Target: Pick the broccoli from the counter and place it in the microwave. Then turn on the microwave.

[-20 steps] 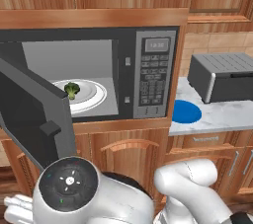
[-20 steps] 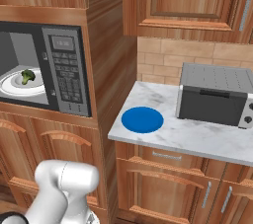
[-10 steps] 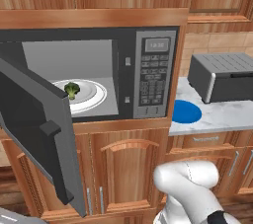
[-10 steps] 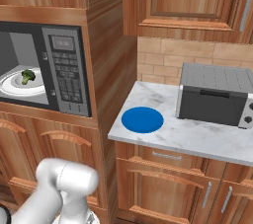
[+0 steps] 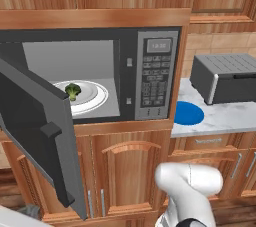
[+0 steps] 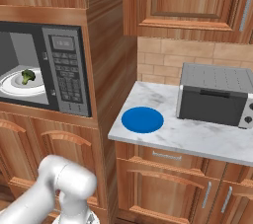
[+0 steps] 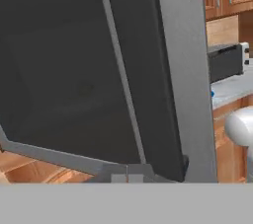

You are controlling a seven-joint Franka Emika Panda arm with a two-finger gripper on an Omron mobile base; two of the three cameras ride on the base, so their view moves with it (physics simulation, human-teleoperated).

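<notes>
A: Where's it at w/ the task?

B: Pick-and-place looks done imo. The broccoli (image 5: pixel 73 91) sits on the white plate (image 5: pixel 95 96) inside the microwave (image 5: pixel 100 71), off the table (image 6: pixel 197 136). What's left: the door (image 5: pixel 42 136) hangs wide open, swung out toward the near left, so it needs shutting, then a press on the keypad (image 5: pixel 156 83).

A: And the jaws?

B: Pressed together, nothing in them afaict. The hand cam looks close up at the dark door glass; can't tell if they touch it.
</notes>
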